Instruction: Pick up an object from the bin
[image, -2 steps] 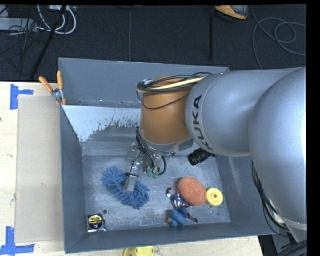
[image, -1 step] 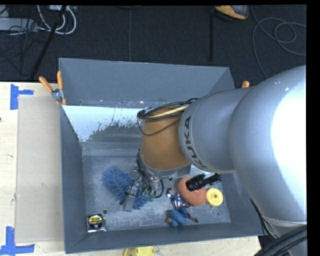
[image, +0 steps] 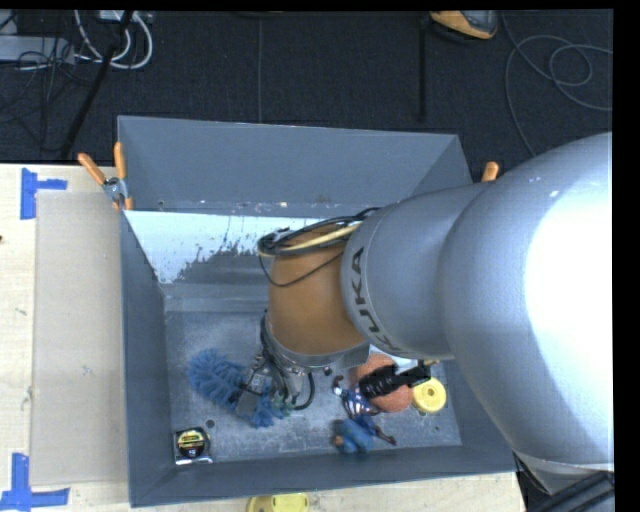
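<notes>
Blue and bristly, the brush (image: 212, 374) lies low on the left of the bin (image: 300, 170) floor, just beside the gripper (image: 262, 392), whose clench is unclear, and it seems light, soft, best taken at its stiffer core.

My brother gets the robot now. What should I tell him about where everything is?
Gripper: down in the bin, beside the fuzzy blue brush left of centre; grasp cannot be told.
Other things: black-and-yellow tape measure at the near left corner, yellow disc and orange piece to the right, small blue thing near the front.
Done: nothing lifted out. Left: grip one thing, raise it.
</notes>
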